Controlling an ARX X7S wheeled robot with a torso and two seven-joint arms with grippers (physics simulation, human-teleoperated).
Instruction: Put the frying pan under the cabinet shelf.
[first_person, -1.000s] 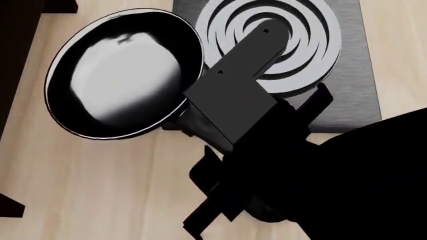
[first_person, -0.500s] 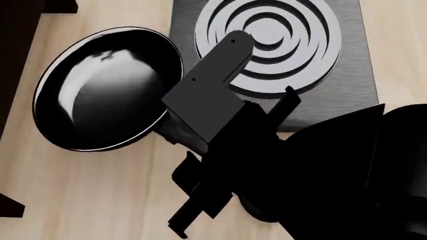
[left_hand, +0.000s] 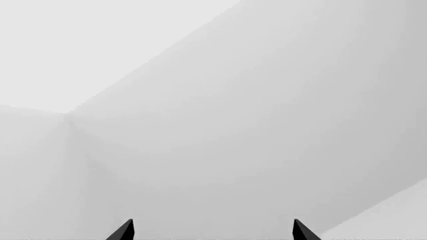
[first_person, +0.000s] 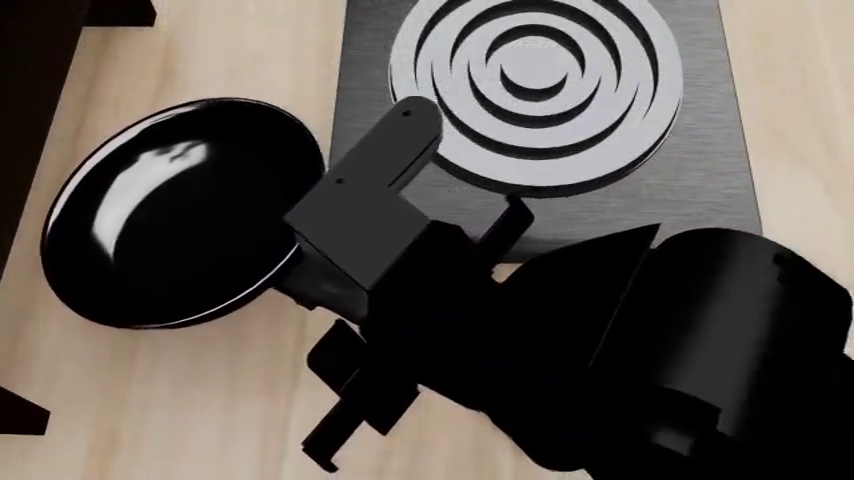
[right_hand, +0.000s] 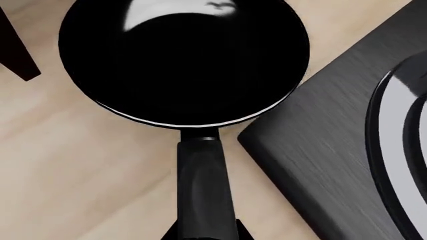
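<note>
underneath everything runs a pale wooden tabletop (first_person: 174, 400) with a fine lengthwise grain, lit evenly and without hard shadows. held in the air above it is the frying pan (first_person: 180, 225), glossy black with a small pale glint on its inner wall, its thin rim showing as a bright line; it is left of the burner plate (first_person: 694, 190), a square dark-grey slab carrying a disc of light concentric rings. in the right wrist view the pan's bowl (right_hand: 183, 60) fills the upper part of the picture and its handle (right_hand: 203, 185) runs straight back toward the camera, with the corner of the burner plate just beside the handle but apart from it. the right gripper (first_person: 320, 275) sits at the handle end of the pan, its dark body and arm covering the handle in the head view; the handle passes out of the wrist view's edge at the gripper, so the fingers appear closed around it, though the contact itself is hidden. along the far left edge of the head view stands the very dark cabinet shelf (first_person: 34, 70), its panel close to the pan's rim. the left gripper (left_hand: 212, 231) shows only two black fingertips (left_hand: 123, 231), spread well apart and holding nothing, pointed at a bare white room corner (left_hand: 67, 114) where pale walls meet.
</note>
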